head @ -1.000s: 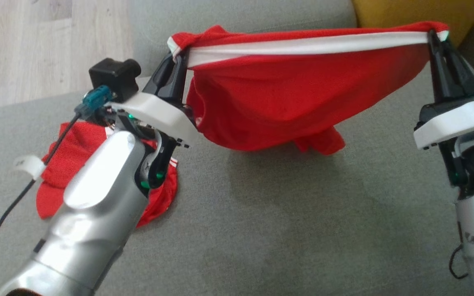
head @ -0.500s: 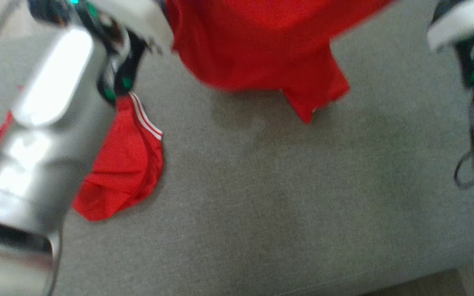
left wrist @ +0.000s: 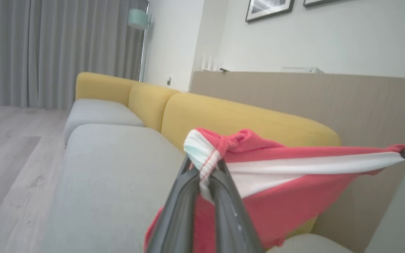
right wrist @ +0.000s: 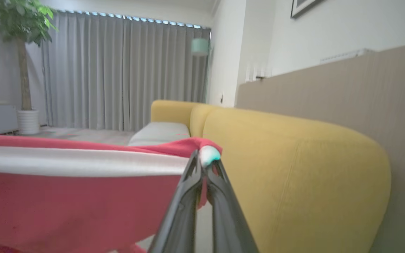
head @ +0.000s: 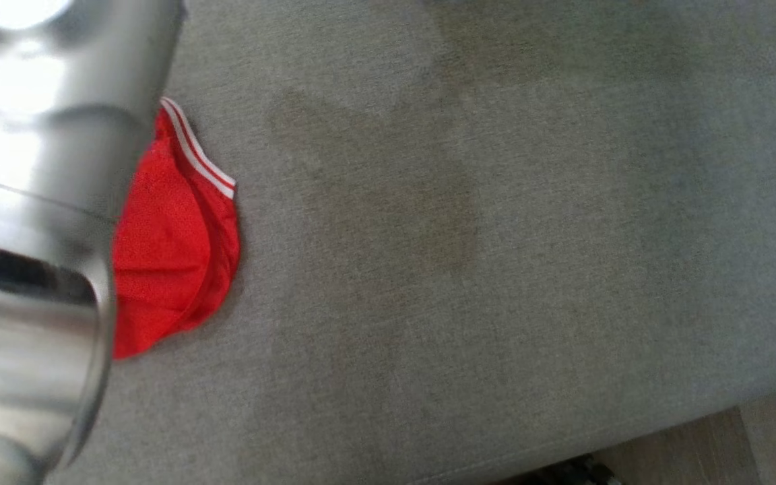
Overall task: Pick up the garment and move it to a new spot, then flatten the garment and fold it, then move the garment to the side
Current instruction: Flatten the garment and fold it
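Left end effector [left wrist: 203,169] pinches one end of the white waistband of the red garment [left wrist: 294,200], right end effector [right wrist: 201,160] pinches the other; arms apart, band taut above the sofa seat [left wrist: 118,168].

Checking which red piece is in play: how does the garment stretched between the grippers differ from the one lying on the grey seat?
The stretched garment is held up, pinched by left gripper and right gripper; the lying garment rests on the seat, ungripped. The stretched garment's white band is taut; the lying garment is bunched. Both are red with white trim.
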